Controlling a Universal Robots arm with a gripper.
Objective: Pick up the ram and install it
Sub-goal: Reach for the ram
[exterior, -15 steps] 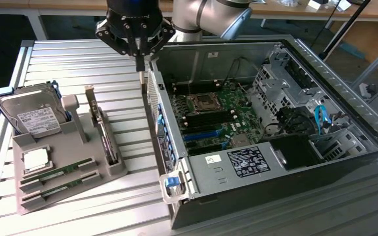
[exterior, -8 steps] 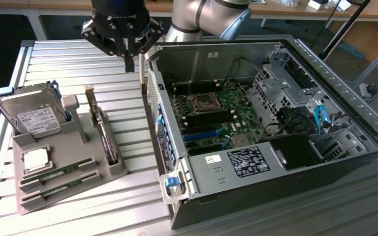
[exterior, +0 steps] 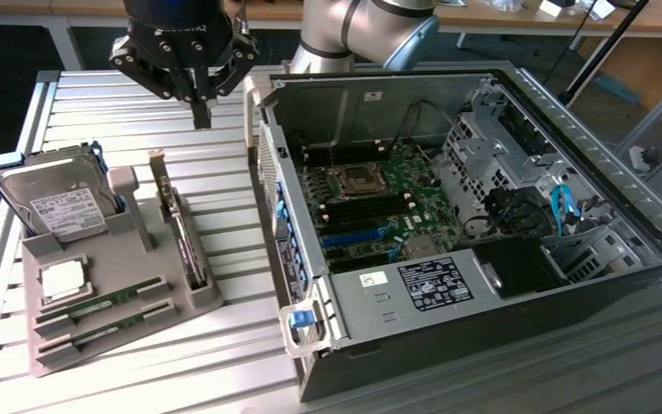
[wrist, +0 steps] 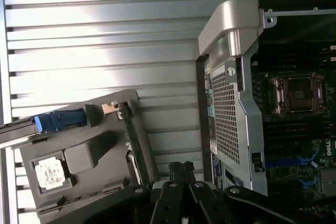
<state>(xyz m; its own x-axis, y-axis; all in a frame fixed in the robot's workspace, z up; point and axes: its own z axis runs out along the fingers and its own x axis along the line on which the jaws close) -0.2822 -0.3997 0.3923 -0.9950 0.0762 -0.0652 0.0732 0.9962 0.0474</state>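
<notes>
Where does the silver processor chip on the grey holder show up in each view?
Exterior view: the processor chip lies in the grey holder at the exterior view's left, between the hard drive and the ram sticks.
Wrist view: the processor chip sits in the holder's square recess, near the blue drive bracket.
Shared landmark: the square CPU socket in the exterior view, the same socket in the wrist view.

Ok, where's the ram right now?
Both ram sticks lie in slots of the grey holder at the exterior view's lower left, beside the processor, left of the case.
</notes>
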